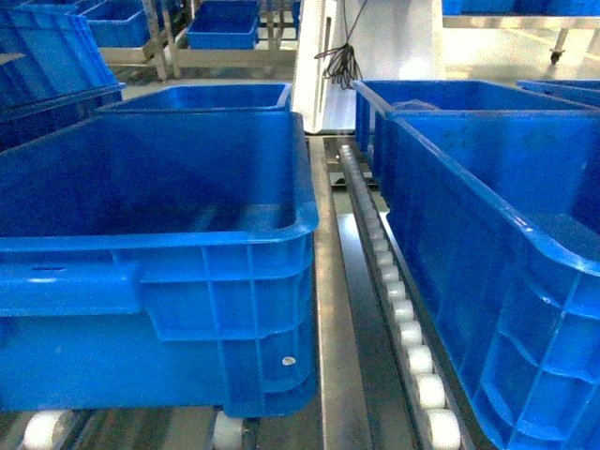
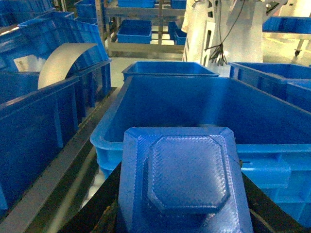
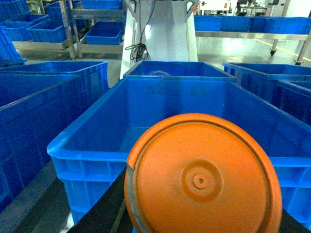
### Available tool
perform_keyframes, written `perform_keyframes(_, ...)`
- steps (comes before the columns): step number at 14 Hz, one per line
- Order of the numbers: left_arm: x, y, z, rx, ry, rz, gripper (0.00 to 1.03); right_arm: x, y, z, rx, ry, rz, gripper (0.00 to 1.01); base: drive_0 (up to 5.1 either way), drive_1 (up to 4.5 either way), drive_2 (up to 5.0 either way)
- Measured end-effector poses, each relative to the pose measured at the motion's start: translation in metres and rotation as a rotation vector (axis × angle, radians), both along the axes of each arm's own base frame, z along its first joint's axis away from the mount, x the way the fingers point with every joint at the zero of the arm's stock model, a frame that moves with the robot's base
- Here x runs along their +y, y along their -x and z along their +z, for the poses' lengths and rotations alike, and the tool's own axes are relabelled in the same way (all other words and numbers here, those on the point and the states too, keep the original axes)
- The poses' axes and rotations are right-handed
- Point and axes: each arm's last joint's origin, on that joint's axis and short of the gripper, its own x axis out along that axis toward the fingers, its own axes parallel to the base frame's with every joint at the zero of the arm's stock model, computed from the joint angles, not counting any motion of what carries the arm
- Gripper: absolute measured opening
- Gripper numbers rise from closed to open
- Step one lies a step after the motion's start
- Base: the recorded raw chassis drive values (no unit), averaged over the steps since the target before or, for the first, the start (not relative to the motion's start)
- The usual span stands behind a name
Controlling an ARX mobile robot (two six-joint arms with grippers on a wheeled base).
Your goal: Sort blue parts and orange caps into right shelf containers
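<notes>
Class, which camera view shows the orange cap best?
The right wrist view: the orange cap fills the foreground, round face and centre hub clear, before a blue crate. The head and left wrist views do not show it.

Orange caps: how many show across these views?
1: the orange cap fills the right wrist view's foreground, before a blue crate. Others may be hidden inside crates.

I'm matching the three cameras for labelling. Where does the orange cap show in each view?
Head: not in it.
Left wrist: not in it; a blue part fills the foreground instead.
Right wrist: orange cap at bottom centre, in front of the blue crate.
Shared landmark: the black cable bundle hanging on the white column.
</notes>
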Motion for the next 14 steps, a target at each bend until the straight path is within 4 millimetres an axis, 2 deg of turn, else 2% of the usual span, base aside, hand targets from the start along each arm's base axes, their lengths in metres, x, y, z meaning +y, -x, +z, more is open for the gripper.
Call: perform_keyframes(14,0.0,0.0,0.0,0.0,0.0,0.0,0.43,0.0,0.0,0.0,0.0,0.0,0.0,0.44,0.0,0.0,0.0)
